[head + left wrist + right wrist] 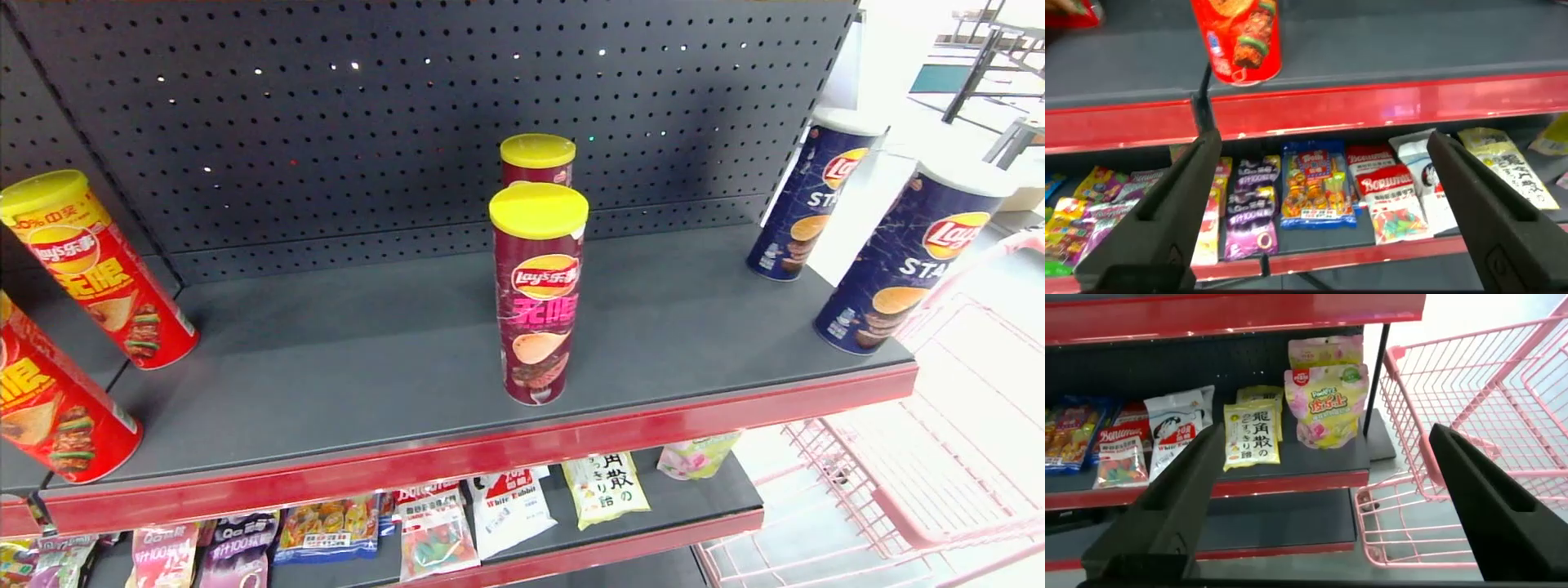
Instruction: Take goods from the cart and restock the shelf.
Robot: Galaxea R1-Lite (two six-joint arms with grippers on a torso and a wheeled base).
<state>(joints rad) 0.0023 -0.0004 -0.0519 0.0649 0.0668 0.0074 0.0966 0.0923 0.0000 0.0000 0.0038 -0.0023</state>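
Two open, empty pairs: left fingers (1167, 212), right fingers (1167, 506) | pink wire cart (898, 523) near right of dark red-edged metal shelf (367, 351) | likely next: reach into cart; stand goods upright beside maroon yellow-lidded cardboard tube (537, 294), not nudging it.

A round logo and large pink characters mark the maroon cardboard crisp tube with yellow lid (537, 302). Two red tubes (98, 269) carry big yellow characters. Two dark blue tubes with white lids (906, 261) carry white capitals. A pale yellow sweet bag (1252, 434) bears bold black characters.
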